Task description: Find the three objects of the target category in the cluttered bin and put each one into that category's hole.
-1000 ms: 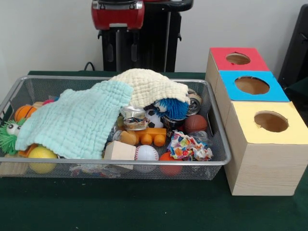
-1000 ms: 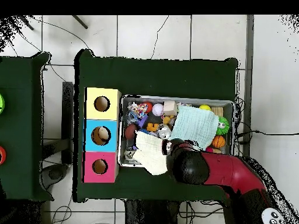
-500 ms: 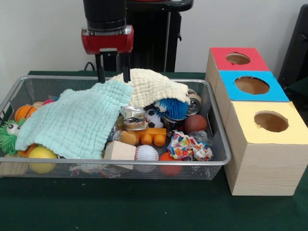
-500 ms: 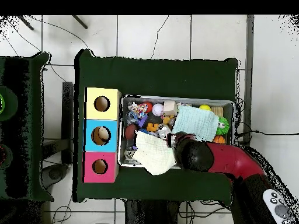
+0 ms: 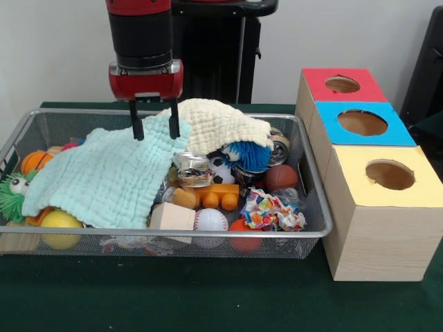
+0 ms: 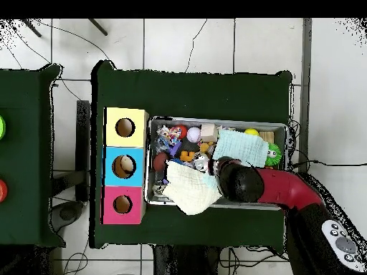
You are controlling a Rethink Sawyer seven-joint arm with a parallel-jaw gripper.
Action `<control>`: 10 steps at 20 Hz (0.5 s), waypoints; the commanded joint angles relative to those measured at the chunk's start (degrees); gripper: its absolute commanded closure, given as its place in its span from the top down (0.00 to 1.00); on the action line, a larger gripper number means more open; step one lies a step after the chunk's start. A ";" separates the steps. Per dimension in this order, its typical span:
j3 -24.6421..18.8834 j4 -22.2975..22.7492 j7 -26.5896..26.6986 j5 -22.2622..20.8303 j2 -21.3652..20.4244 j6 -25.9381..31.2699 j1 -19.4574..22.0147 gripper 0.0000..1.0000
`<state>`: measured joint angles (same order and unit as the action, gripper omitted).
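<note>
My gripper (image 5: 156, 127) hangs open over the back of the wire mesh bin (image 5: 315, 207), its fingertips (image 5: 137, 130) hovering just above the top edge of a light blue cloth (image 5: 111, 176). A cream cloth (image 5: 218, 124) lies bunched just to its right. Beside the cloths I see a baseball (image 5: 210, 220), a small soccer ball (image 5: 221, 170), a brown basketball (image 5: 282, 177), a blue spiky ball (image 5: 248, 155) and a yellow ball (image 5: 61, 223). In the overhead view the arm (image 6: 244, 182) hides the gripper above the light blue cloth (image 6: 240, 148).
Three wooden boxes stand beside the bin, with holes in a red top (image 5: 342, 84), a blue top (image 5: 362, 123) and a yellow top (image 5: 390, 174). The bin also holds a jar (image 5: 192, 168), a can (image 5: 279, 146), orange blocks (image 5: 214, 196), crumpled paper (image 5: 271, 211) and a green fuzzy toy (image 5: 12, 195).
The gripper has come down and shifted left in the front view, from above the bin's back rim to just above the light blue cloth's top edge. The cloths and toys have not moved.
</note>
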<state>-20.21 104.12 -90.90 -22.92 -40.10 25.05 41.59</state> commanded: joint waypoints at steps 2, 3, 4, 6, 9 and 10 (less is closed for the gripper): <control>-3.31 -9.46 6.72 -2.83 4.46 8.20 0.02 1.00; -3.44 -10.12 6.89 -2.75 4.88 8.61 -0.06 1.00; -3.57 -9.81 6.97 -2.78 4.79 8.47 0.12 1.00; -3.72 -9.82 7.33 -3.01 5.04 8.43 0.39 1.00; -3.79 -10.17 7.59 -3.46 5.67 8.13 0.64 1.00; -3.82 -10.46 7.73 -3.57 5.93 8.12 0.68 1.00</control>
<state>-20.22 98.77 -90.90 -23.22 -37.03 26.90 41.60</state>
